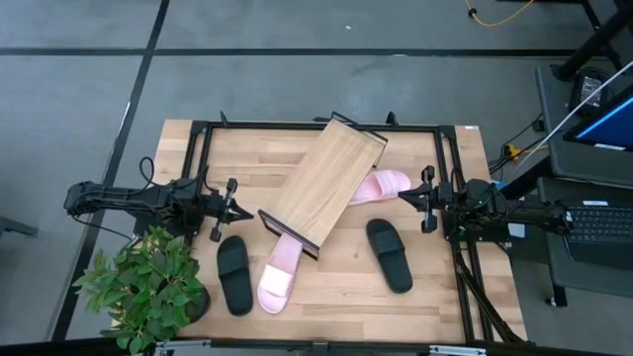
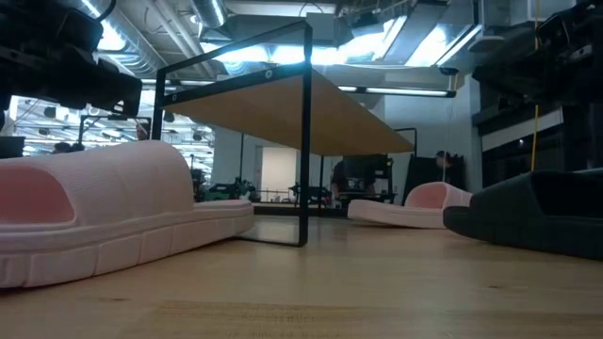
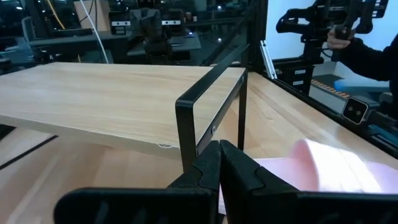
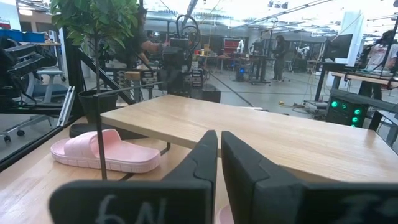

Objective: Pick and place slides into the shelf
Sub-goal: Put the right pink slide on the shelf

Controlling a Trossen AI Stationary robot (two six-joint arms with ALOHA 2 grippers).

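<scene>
- Pale wood, your shelf [image 1: 326, 183] sits angled across the middle of the table [image 1: 465, 297], with nothing on its board.
- One pink slide [image 1: 277, 277] pokes out from under its lower end, and the second pink slide [image 1: 381, 185] lies against its right edge.
- One black slide [image 1: 233, 274] lies beside the first pink one; the other black slide [image 1: 389, 254] lies well right.
- Your left gripper [image 1: 220, 210] hovers left of the shelf, fingers pressed together, holding nothing.
- Your right gripper [image 1: 425, 200] hangs right of it, equally closed and empty.
- A potted plant [image 1: 148, 287] stands at the near-left corner.
</scene>
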